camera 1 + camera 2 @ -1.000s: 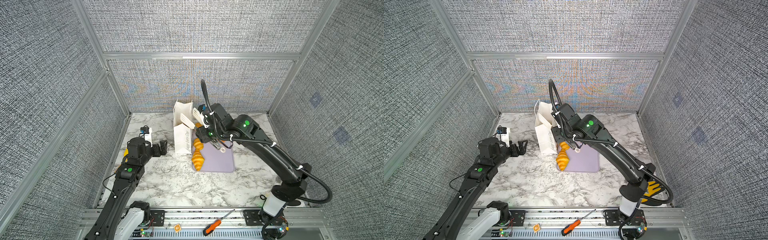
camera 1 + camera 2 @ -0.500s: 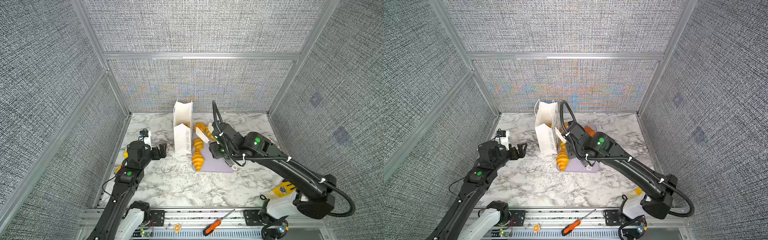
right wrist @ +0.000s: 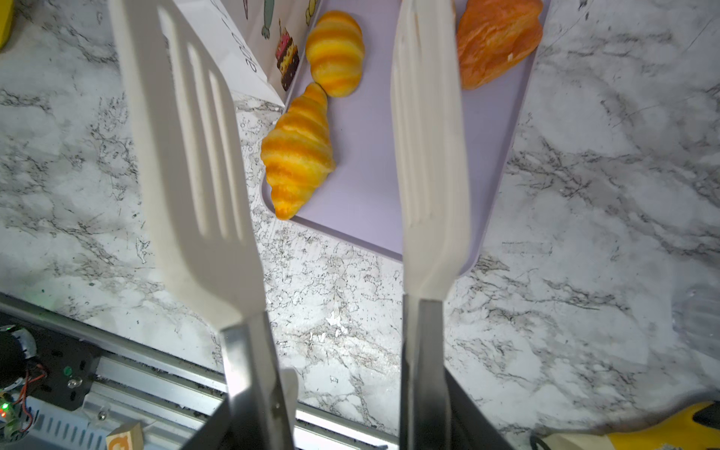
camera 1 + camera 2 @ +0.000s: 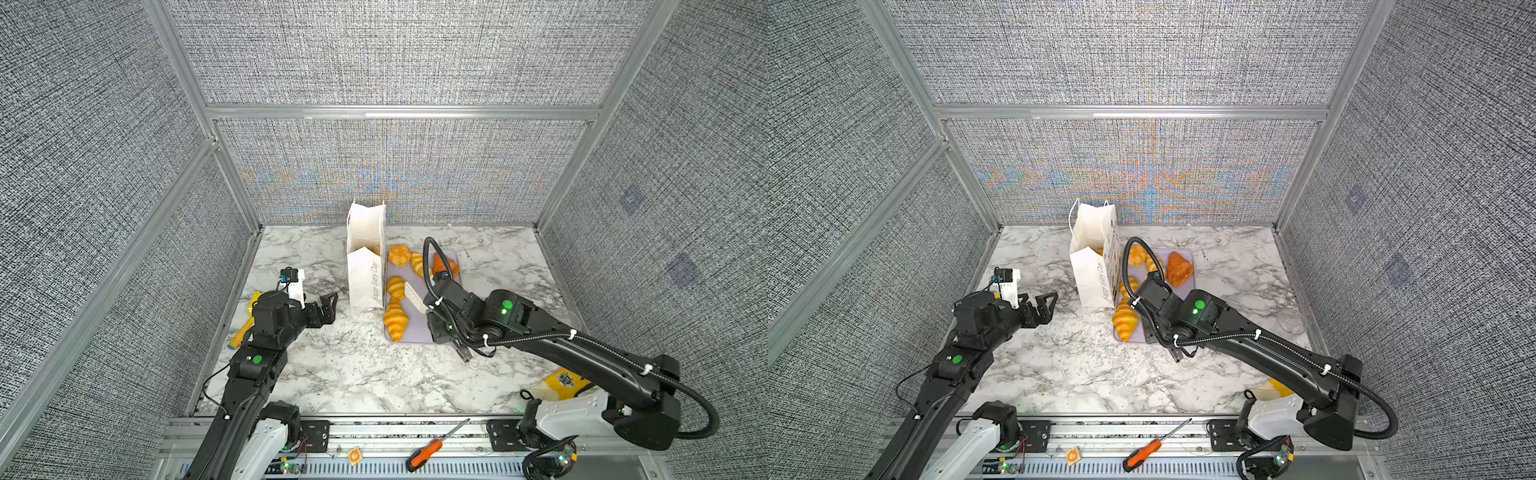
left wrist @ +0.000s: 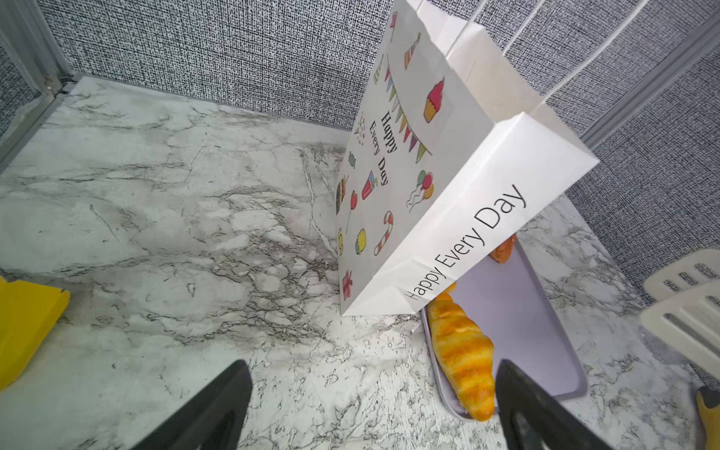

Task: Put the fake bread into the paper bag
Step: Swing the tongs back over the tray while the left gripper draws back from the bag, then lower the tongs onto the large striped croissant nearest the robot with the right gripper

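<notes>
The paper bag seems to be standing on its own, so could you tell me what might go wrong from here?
1. The paper bag stands free, the open left pincer apart from it; the tongs might catch its rim and tip it.
2. The front croissant overhangs the rim of the lilac tray; a nudge could roll it onto the table.

Left arm (image 4: 253, 374): matte black links, round green light (image 4: 257, 359) on the forearm.
Right arm (image 4: 582, 345): matte black links, a matching green lamp (image 4: 505, 305) near the wrist.
Hose (image 4: 424, 257): black, corrugated, strapped along the right arm with white ties (image 4: 572, 332).
Left claw (image 4: 328, 308): two black triangular fingers (image 5: 202, 405) with open cut-outs.
Wrist camera mount (image 4: 296, 286): white block, blue connector.
Base housings (image 4: 569, 415): white, beside black plates (image 4: 316, 434).
</notes>
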Robot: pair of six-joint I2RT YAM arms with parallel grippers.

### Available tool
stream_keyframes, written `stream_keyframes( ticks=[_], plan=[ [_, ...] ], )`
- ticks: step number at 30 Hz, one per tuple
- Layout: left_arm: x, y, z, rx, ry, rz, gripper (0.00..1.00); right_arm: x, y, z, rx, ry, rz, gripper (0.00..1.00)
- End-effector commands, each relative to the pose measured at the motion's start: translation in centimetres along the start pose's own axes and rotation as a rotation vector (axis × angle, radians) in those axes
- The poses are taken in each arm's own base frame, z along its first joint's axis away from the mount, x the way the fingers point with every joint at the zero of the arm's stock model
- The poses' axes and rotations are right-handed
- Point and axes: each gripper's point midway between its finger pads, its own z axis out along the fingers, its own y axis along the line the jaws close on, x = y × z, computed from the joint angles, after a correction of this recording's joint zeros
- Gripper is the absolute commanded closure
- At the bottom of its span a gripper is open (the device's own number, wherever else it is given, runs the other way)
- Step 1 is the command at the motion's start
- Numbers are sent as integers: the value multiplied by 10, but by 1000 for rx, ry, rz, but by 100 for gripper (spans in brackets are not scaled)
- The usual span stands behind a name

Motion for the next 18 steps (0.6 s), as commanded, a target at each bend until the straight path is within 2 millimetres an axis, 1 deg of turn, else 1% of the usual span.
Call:
stream_keyframes(
  ticks=[1,7,13,18],
  plan=[
    [-4,-11,-2,46,-25,1,1,5,11,9,-45,-4,72,44],
    [6,-26,-6,71,-29,10,1,27,27,39,-71,67,84,44],
    [19,-40,-8,104,-18,-7,1,37,42,58,-110,97,92,44],
    [31,-41,-5,103,4,-31,1,46,53,76,-111,139,74,44]
  ],
)
